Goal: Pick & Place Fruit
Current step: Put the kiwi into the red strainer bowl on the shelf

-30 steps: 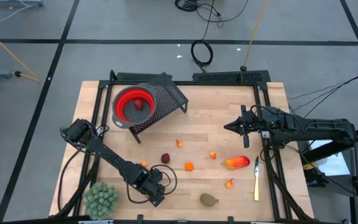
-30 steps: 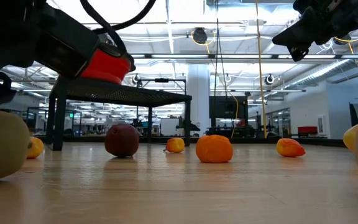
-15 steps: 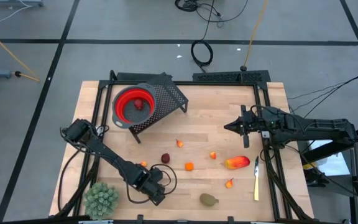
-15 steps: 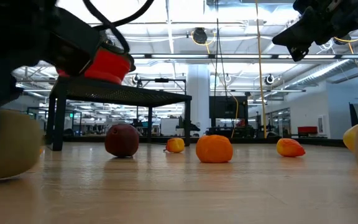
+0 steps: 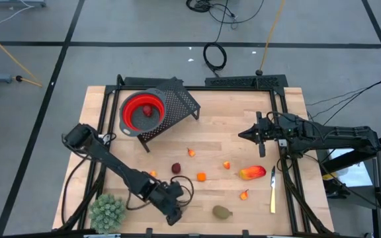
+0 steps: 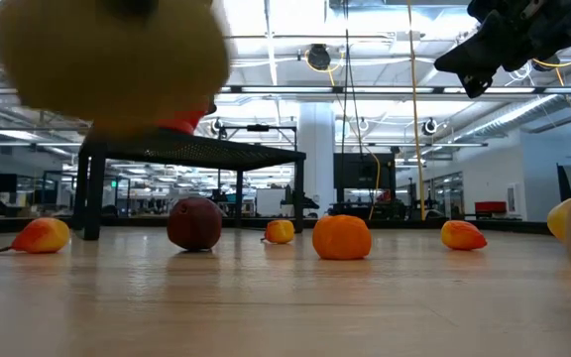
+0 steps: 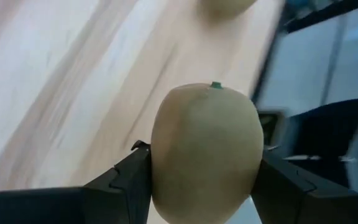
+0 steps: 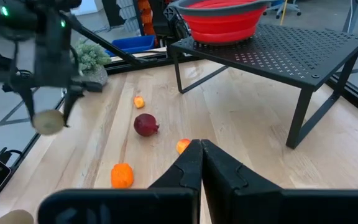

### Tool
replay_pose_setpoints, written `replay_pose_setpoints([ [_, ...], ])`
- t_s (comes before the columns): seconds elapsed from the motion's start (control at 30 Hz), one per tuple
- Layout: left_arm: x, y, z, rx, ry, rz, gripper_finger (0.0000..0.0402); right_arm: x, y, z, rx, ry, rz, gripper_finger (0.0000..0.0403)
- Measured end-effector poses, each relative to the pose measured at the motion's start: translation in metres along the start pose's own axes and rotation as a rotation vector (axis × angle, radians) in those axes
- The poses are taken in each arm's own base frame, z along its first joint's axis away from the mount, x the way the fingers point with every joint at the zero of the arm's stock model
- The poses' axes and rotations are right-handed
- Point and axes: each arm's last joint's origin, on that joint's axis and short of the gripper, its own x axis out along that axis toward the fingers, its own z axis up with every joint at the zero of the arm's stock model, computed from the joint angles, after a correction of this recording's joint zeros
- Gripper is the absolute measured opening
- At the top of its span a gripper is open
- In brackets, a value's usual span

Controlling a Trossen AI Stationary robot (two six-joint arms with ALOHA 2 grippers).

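A pale wooden table (image 5: 230, 132) with lengthwise planks is seen from above, framed by black rails, on a grey floor marked with dark tape lines and strewn with cables. A pale yellowish oval (image 7: 204, 149) is pinched between the fingers of the left gripper (image 5: 172, 213) at the lower middle of the high view, lifted off the wood; in the low view it is seen blurred at the upper left. A second oval (image 5: 222, 211) is left lying at the lower centre. A dark red ball (image 5: 176, 168), an orange piece (image 5: 202, 176) and the longer red-orange-yellow piece (image 5: 252, 173) are scattered mid-table. A red bowl (image 5: 143, 112) is set on a black mesh stand (image 5: 177, 102) at the upper left. The right gripper (image 5: 242, 135), pressed together, is held over the right side. Behind the table, a big open hall with ceiling lights is seen.
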Motion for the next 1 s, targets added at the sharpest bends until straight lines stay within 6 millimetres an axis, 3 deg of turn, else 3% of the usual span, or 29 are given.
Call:
replay_pose_setpoints([
  [0.53,-0.109,-0.047,0.044,0.347,-0.683,-0.19,0.0217,0.0,0.0,0.0,0.0,0.0,0.0,0.0],
  [0.77,-0.134,-0.063,0.059,0.493,-0.946,-0.298,0.0208,0.0,0.0,0.0,-0.005,0.0,0.0,0.0],
  [1.0,-0.15,-0.071,0.068,0.601,-1.087,-0.429,0.0218,0.0,0.0,0.0,-0.048,0.0,-0.002,0.0],
])
